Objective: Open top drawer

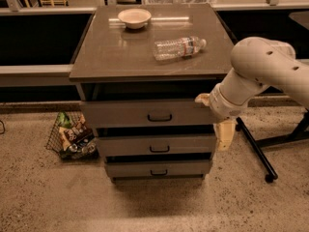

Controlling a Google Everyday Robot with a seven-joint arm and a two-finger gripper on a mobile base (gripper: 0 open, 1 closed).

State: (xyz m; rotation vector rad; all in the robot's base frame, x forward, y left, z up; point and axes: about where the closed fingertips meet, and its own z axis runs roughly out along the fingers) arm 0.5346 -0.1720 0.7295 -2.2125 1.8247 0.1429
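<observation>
Camera view shows my gripper (220, 129) hanging low beside the front right corner of the worktop (111, 57), close against the right end of the top drawer (120, 114). It is open. The drawer sits just under the worktop's front edge, and I judge it shut or barely started. Its black handle (160, 116) at the centre is free, well to the left of my gripper. A bowl (134, 17) stands near the back edge and a bottle (178, 47) lies toward the right edge. Nearly everything is left: reach the handle, take hold and pull.
</observation>
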